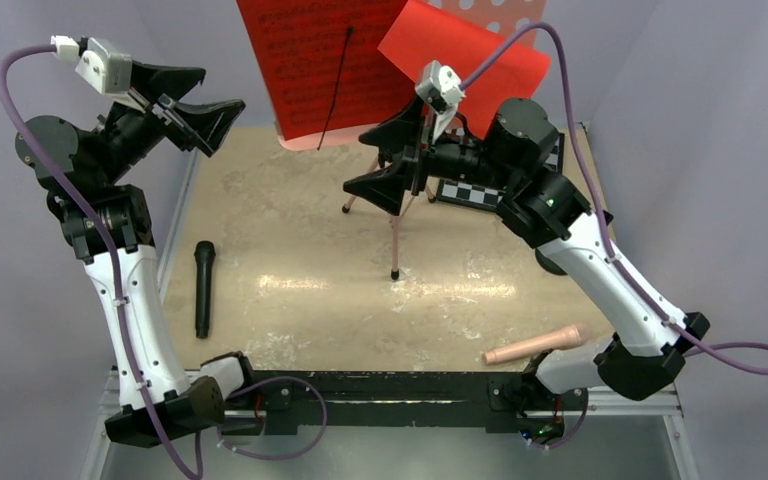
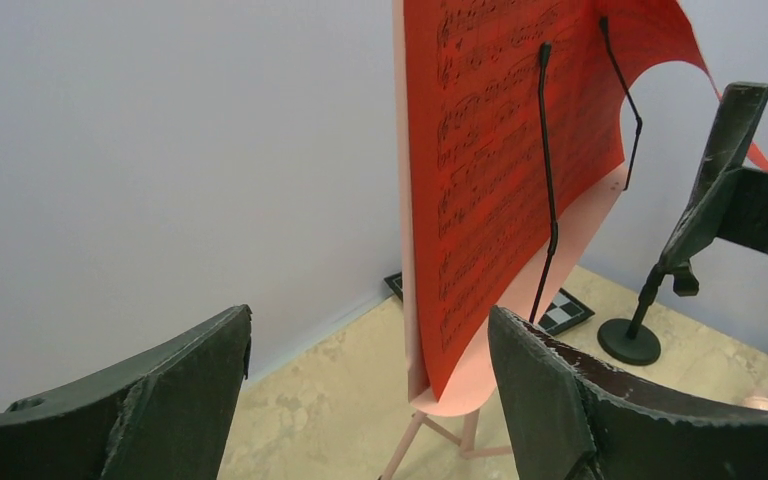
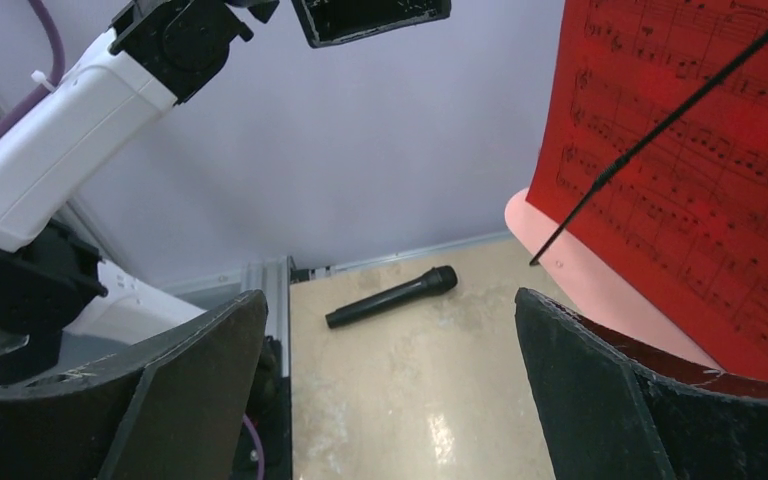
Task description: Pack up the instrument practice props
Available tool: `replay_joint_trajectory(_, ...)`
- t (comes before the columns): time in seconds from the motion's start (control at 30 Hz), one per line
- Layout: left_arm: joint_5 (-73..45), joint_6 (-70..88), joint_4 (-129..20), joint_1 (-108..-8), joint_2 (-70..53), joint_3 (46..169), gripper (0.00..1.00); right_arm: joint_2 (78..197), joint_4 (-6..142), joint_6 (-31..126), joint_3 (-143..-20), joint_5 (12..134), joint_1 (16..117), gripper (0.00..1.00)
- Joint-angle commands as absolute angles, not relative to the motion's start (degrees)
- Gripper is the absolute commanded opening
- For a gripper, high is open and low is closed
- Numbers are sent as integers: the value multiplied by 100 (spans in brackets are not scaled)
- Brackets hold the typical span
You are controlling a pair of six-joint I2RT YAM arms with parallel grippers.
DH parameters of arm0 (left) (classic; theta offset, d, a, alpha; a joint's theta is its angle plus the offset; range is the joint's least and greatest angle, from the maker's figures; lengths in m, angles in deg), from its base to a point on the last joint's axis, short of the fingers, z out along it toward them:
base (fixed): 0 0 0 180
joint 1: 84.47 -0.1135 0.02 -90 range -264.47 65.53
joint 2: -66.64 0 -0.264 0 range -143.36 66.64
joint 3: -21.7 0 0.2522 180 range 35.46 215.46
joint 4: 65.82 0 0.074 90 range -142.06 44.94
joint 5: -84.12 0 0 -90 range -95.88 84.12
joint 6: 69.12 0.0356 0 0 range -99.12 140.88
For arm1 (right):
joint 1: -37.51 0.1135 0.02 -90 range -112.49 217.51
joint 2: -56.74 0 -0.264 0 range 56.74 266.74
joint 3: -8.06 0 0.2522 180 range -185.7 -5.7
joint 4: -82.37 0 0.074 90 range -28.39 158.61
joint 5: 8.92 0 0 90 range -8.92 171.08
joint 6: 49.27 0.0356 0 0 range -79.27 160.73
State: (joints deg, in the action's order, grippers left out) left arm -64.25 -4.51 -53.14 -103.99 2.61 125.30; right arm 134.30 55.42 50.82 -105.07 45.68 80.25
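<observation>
The pink music stand (image 1: 396,232) stands at the back of the table. Its tray holds red sheet-music pages (image 1: 320,60), pinned by thin black wire arms. One red page (image 1: 465,58) curls off to the right. The pages also show in the left wrist view (image 2: 500,150) and the right wrist view (image 3: 700,170). The black microphone (image 1: 203,288) lies flat at the left, and also shows in the right wrist view (image 3: 415,290). The small black mic stand (image 2: 632,335) stands to the right of the music stand. My left gripper (image 1: 218,95) is open and empty, raised left of the pages. My right gripper (image 1: 355,160) is open and empty in front of the stand.
A black-and-white chessboard (image 1: 480,193) lies at the back right, partly under my right arm. A loose pink tube (image 1: 535,345) lies near the front right edge. Purple walls close the back and sides. The table top is beige.
</observation>
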Motion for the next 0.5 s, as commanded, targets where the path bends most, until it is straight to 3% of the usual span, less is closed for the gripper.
replay_joint_trajectory(0.0, -6450, -562, -5688, -10144, 53, 12916, 93, 13718, 6286, 5225, -10906, 5543, 8276, 99)
replay_joint_trajectory(0.47, -6267, -543, -6184, -9515, -349, 12565, 92, 14922, 6651, 5301, -11883, 5911, 8384, 99)
